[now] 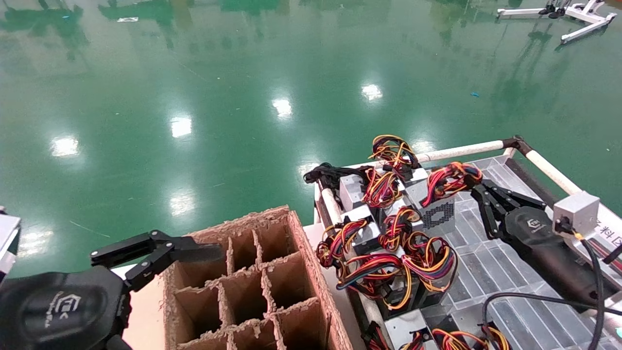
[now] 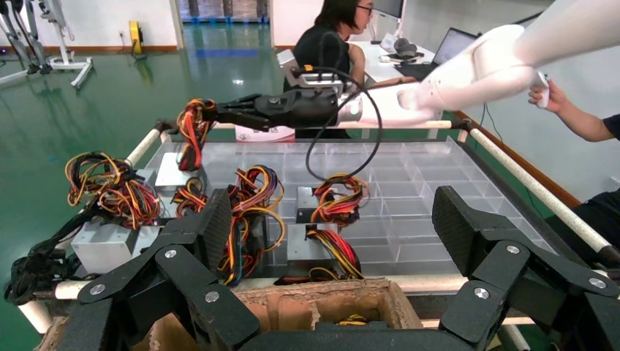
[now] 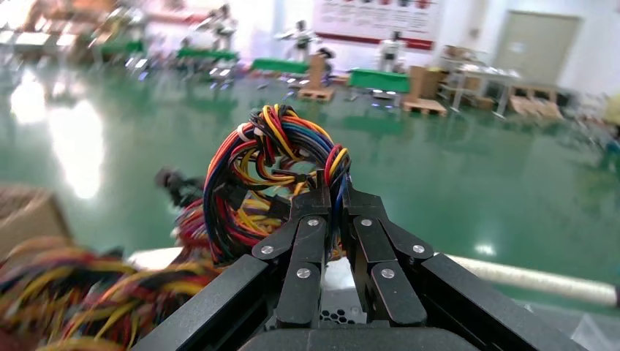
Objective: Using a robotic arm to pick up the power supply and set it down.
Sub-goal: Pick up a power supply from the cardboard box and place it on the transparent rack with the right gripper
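Observation:
The robotic arm's right gripper [image 1: 477, 190] is shut on the red and orange wire loop [image 1: 449, 177] of a power supply [image 1: 439, 215], a grey box with a perforated face that hangs below the wires at the tray's far side. In the right wrist view the fingertips [image 3: 319, 196] pinch the coloured wire bundle [image 3: 267, 157], and the grey box [image 3: 327, 316] shows under the jaws. The left wrist view shows the same gripper [image 2: 219, 111] holding the wires [image 2: 191, 126]. My left gripper [image 1: 155, 250] stands open over the cardboard box, holding nothing.
A cardboard box with divider cells [image 1: 252, 282] stands at the front left. Several more power supplies [image 1: 388, 243] with tangled wires lie piled in the clear compartment tray [image 1: 491, 272], framed by white pipe rails [image 1: 461, 150]. Two people [image 2: 333, 36] are behind the tray.

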`<state>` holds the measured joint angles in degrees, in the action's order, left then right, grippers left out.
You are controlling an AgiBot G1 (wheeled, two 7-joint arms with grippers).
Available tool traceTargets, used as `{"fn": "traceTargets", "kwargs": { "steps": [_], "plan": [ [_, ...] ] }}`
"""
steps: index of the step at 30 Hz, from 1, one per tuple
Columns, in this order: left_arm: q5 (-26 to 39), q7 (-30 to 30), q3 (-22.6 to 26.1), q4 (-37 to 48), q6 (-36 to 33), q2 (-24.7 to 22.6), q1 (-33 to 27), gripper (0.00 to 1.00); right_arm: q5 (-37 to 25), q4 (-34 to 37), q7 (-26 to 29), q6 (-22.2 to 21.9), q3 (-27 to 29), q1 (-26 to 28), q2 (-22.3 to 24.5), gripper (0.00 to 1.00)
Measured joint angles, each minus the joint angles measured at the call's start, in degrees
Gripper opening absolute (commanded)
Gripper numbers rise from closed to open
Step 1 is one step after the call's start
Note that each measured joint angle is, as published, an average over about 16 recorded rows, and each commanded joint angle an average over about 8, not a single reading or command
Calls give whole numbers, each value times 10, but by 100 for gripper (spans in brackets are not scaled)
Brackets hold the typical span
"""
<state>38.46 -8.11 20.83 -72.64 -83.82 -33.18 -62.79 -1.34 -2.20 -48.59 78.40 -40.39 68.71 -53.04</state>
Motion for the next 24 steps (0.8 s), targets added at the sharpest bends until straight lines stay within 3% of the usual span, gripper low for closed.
{"fn": "traceTargets", "kwargs": {
  "steps": [13,24],
  "plan": [
    [0,0,0,0,0,0,0,100,-81,-13,-41,54,-53,41,77,0],
    [0,0,0,0,0,0,0,100,-151,-16,-81,69,-98,93,113,0]
  ]
}}
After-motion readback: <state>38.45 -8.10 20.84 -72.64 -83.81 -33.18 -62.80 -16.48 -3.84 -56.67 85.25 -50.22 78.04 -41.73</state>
